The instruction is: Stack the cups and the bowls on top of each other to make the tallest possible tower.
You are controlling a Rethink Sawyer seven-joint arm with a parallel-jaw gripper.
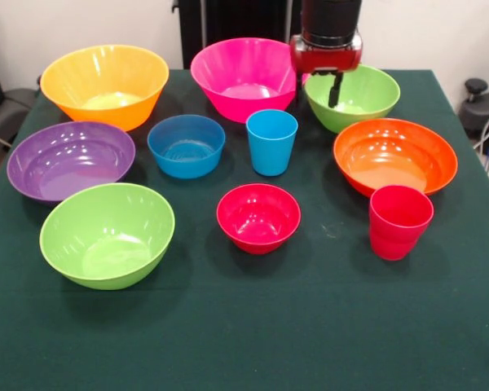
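A: Where does everything sit on the desk [244, 342]?

B: All apart, nothing stacked. Along the far side, from left to right: the yellow-orange bowl [104, 84], the pink bowl [244, 77] and a lime green bowl [354, 98]. In the middle band, the purple bowl [69, 160] at the left, the small blue bowl [186, 145] beside it, the light blue cup [271, 141] upright at the centre, and the orange bowl [395, 155] at the right. Nearer, the second lime green bowl [106, 235] at the left, the small red bowl [258, 217] in the middle, and the red-pink cup [399, 221] upright at the right, just near of the orange bowl.

A: And the tool?

B: The tool [334, 88] hangs from the red and black arm [328, 37] at the far side, between the pink bowl and the far lime green bowl, over that green bowl's left rim. It grips nothing. It is open.

A: Any labels or writing?

B: None that I can read on the cups, the bowls or the dark green cloth.
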